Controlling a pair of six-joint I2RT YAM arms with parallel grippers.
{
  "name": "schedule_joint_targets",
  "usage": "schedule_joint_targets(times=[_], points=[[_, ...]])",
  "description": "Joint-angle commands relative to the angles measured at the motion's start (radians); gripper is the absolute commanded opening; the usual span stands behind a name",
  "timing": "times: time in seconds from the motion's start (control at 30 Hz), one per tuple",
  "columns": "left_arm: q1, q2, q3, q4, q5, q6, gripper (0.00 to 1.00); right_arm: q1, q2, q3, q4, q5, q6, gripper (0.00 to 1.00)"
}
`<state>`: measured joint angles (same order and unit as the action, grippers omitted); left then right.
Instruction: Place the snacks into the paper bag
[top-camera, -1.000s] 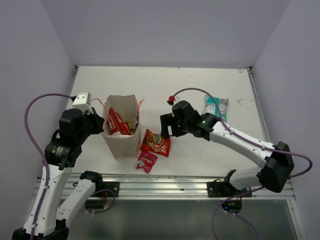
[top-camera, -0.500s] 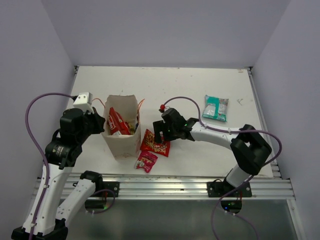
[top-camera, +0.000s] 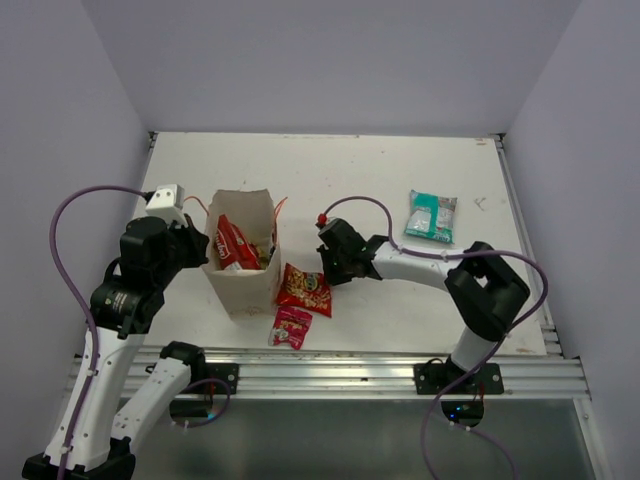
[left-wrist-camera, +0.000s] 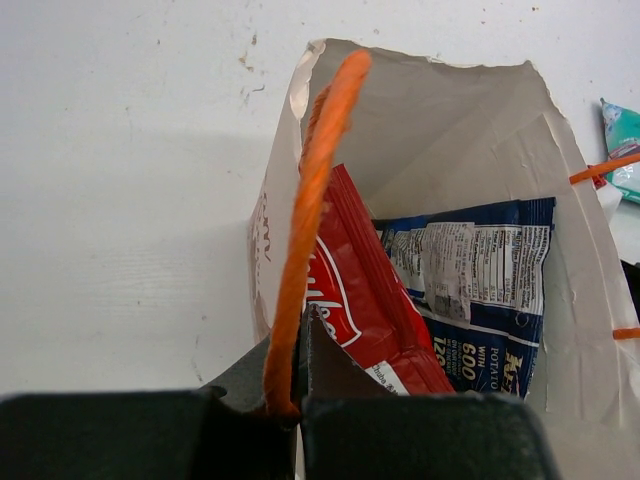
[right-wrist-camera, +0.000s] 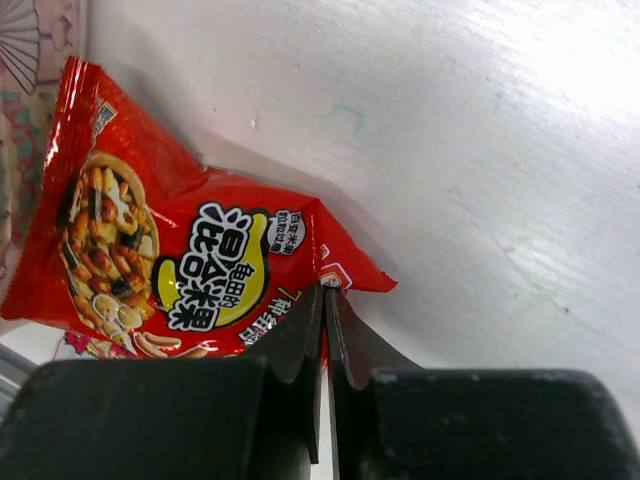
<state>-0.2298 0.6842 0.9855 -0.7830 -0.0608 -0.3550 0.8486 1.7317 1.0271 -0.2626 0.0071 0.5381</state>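
Note:
The tan paper bag (top-camera: 243, 288) stands upright at the left, with a red-and-white chip bag (left-wrist-camera: 362, 300) and a dark blue packet (left-wrist-camera: 482, 290) inside it. My left gripper (left-wrist-camera: 300, 322) is shut on the bag's orange string handle (left-wrist-camera: 312, 210) at the left rim. A medium red packet (top-camera: 304, 290) lies flat just right of the bag. My right gripper (right-wrist-camera: 325, 292) is shut on that red packet's (right-wrist-camera: 170, 260) crimped edge, low over the table. A small pink packet (top-camera: 290, 327) lies in front of it. The teal-and-white packet (top-camera: 432, 215) lies far right.
The metal rail (top-camera: 350, 365) runs along the table's near edge, close to the pink packet. My right arm (top-camera: 420, 265) stretches low across the table's middle. Grey walls close in the table on three sides.
My right gripper swung left and down onto the red packet and closed on its edge from open. The red and pink packets shifted slightly. My left arm kept still.

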Motion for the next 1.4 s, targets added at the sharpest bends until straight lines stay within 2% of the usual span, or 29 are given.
schedule_joint_targets(times=[0.0, 0.2, 0.37, 0.5, 0.67, 0.8, 0.9, 0.97, 1.07, 1.2, 1.37], points=[[-0.006, -0.002, 0.021, 0.005, -0.008, 0.024, 0.00, 0.001, -0.115, 0.023, -0.088, 0.056, -0.012, 0.00], [-0.006, -0.006, 0.001, 0.021, 0.012, 0.014, 0.00, 0.001, -0.313, 0.158, -0.266, 0.171, -0.082, 0.00], [-0.006, -0.011, 0.002, 0.019, 0.018, 0.011, 0.00, 0.000, -0.353, 0.395, -0.386, 0.235, -0.112, 0.00], [-0.008, -0.014, -0.001, 0.019, 0.022, 0.010, 0.00, 0.009, -0.360, 0.612, -0.379, 0.255, -0.144, 0.00], [-0.009, -0.015, -0.002, 0.022, 0.030, 0.005, 0.00, 0.082, -0.258, 0.890, -0.354, 0.311, -0.237, 0.00], [-0.009, -0.021, -0.004, 0.022, 0.033, 0.005, 0.00, 0.138, -0.097, 1.202, -0.388, 0.260, -0.296, 0.00], [-0.009, -0.025, 0.001, 0.019, 0.030, 0.004, 0.00, 0.174, 0.029, 1.327, -0.415, 0.208, -0.297, 0.00], [-0.009, -0.028, 0.004, 0.016, 0.027, 0.004, 0.00, 0.204, 0.061, 1.338, -0.412, 0.197, -0.282, 0.00], [-0.009, -0.032, 0.010, 0.011, 0.019, 0.007, 0.00, 0.234, 0.074, 1.263, -0.380, 0.188, -0.253, 0.00], [-0.009, -0.035, 0.013, 0.007, 0.015, 0.010, 0.00, 0.248, 0.026, 1.083, -0.356, 0.200, -0.224, 0.00], [-0.009, -0.031, 0.007, 0.011, 0.019, 0.011, 0.00, 0.251, -0.063, 0.993, -0.411, 0.274, -0.224, 0.00]])
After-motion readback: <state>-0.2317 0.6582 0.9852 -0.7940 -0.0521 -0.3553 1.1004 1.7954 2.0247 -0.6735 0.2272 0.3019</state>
